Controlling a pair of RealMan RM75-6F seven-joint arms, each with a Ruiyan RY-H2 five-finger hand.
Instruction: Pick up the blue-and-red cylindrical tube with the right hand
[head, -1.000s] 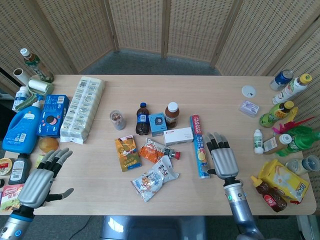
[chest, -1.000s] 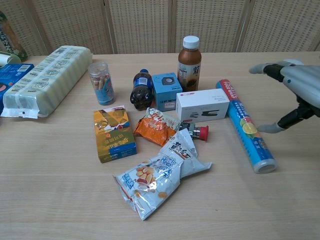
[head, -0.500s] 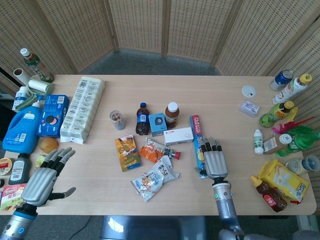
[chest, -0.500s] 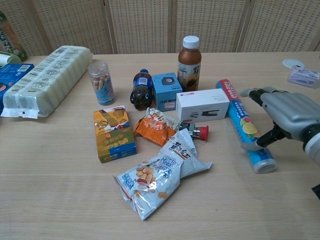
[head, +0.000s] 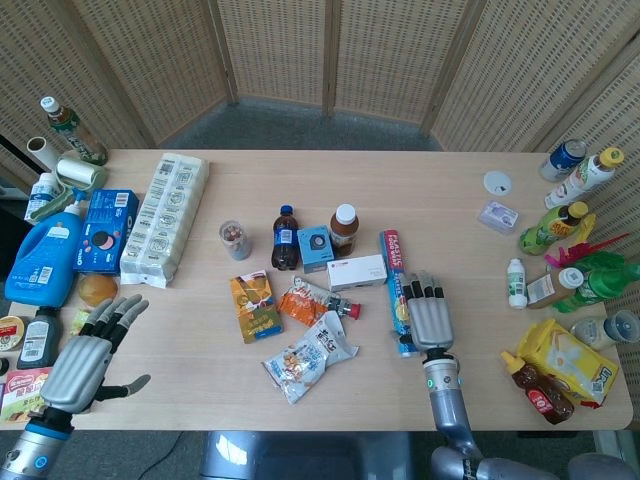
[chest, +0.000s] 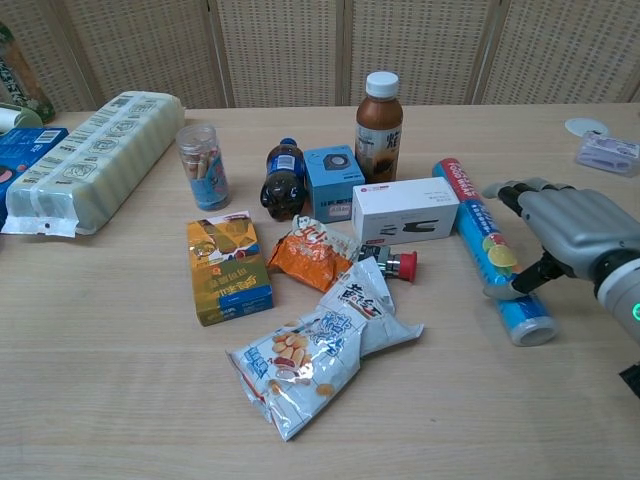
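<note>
The blue-and-red cylindrical tube (head: 392, 262) (chest: 468, 212) lies flat on the table, red end far and blue end near, just right of a white box (chest: 405, 210). My right hand (head: 427, 315) (chest: 572, 235) is palm down at the tube's right side, by its near half. Its fingers are stretched out and its thumb (chest: 503, 290) touches the tube; nothing is gripped. My left hand (head: 85, 355) hovers at the near left table edge with fingers spread and empty; only the head view shows it.
Snack bags (chest: 320, 350), an orange packet (chest: 312, 255) and a red-capped item (chest: 400, 265) lie left of the tube. A brown bottle (chest: 379, 112) stands behind the white box. Bottles (head: 560, 225) and a yellow bag (head: 570, 360) crowd the right edge.
My right hand has come down beside the tube's near half, thumb against it. The left hand has barely shifted.
</note>
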